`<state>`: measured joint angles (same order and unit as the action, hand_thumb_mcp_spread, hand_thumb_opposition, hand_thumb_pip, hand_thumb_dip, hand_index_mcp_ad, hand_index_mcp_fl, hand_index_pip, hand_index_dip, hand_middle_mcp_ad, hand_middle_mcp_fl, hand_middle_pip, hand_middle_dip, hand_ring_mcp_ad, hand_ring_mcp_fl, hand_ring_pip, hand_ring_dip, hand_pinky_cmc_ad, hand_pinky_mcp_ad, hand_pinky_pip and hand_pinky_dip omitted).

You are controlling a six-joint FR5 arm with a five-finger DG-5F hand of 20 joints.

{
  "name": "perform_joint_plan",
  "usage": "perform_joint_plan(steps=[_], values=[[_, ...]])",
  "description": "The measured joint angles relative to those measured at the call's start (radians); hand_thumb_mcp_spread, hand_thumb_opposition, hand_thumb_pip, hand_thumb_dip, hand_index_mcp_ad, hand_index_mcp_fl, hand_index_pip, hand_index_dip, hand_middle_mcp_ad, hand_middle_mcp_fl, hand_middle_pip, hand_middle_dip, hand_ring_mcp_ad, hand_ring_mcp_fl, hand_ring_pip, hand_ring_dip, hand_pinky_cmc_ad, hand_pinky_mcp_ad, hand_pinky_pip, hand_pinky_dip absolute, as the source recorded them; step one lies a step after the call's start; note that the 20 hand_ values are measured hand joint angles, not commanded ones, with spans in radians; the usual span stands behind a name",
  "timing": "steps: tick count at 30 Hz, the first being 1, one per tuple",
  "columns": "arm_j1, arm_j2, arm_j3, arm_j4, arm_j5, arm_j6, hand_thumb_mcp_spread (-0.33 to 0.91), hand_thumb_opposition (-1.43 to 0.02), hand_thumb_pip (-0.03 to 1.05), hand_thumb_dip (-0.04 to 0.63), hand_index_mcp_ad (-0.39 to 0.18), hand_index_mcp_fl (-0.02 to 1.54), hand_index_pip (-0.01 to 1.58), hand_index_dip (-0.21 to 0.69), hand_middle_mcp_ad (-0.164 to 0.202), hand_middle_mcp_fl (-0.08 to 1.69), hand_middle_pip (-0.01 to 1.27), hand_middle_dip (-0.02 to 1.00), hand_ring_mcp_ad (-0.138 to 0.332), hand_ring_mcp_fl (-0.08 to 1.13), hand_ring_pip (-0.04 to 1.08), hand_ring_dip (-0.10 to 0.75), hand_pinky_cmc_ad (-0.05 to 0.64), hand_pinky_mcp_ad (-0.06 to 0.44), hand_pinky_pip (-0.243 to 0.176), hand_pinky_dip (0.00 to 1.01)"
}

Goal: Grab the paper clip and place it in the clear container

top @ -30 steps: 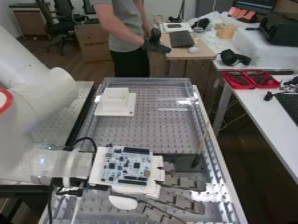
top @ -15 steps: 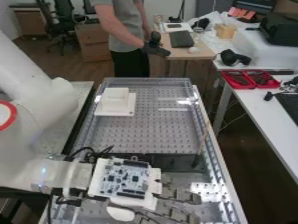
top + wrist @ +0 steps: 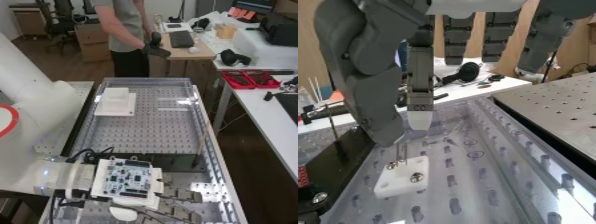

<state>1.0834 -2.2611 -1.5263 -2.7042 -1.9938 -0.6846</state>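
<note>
In the high view the hand (image 3: 181, 195) is at the bench's near end, palm part under a circuit board, fingers extended rather straight toward the right. From the wrist, the hand (image 3: 420, 75) shows its thumb and one finger pointing down, a gap between their tips, holding nothing. Just below them a thin metal wire shape, seemingly the paper clip (image 3: 402, 151), stands upright on a small white block (image 3: 401, 176) with screws. The thumb tip is close to the wire; whether they touch I cannot tell. Which clear part is the container is uncertain.
Clear plastic walls (image 3: 208, 142) edge the perforated bench. A white stepped block (image 3: 115, 102) sits toward its far end. Beside the white block in the wrist view lies a dark bar (image 3: 348, 165) with an upright rod. A raised perforated metal plate (image 3: 564, 107) borders the other side.
Over the last second the hand has shifted toward the bench's near end, uncovering more of the dark crosswise panel. In the last half second it has barely moved in the high view.
</note>
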Motion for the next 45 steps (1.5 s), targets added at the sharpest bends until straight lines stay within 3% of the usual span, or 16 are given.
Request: perform_joint_plan(steps=[22,26,33,45], values=[[0.002,-0.003,-0.002,0.012,-0.020,0.004,0.45,-0.86,0.64,0.269,-0.155,0.29,1.43,0.051,0.010,0.01,0.12,0.17,0.117,0.00,0.08,0.112,0.347,0.278,-0.089,0.22],[0.000,-0.005,-0.002,0.013,-0.021,-0.001,0.50,-0.90,0.64,0.269,-0.201,0.38,1.49,0.051,0.009,0.01,0.12,0.17,0.117,0.00,0.08,0.112,0.340,0.278,-0.075,0.21],[-0.001,-0.006,-0.004,0.016,-0.024,-0.003,0.50,-0.93,0.63,0.269,-0.220,0.42,1.53,0.054,0.012,0.01,0.12,0.17,0.119,0.00,0.08,0.112,0.333,0.278,-0.075,0.20],[0.002,-0.005,-0.001,0.005,-0.021,0.008,0.50,-0.91,0.63,0.269,-0.220,0.34,1.45,0.058,0.012,0.01,0.12,0.17,0.119,0.00,0.08,0.112,0.328,0.278,-0.063,0.20]])
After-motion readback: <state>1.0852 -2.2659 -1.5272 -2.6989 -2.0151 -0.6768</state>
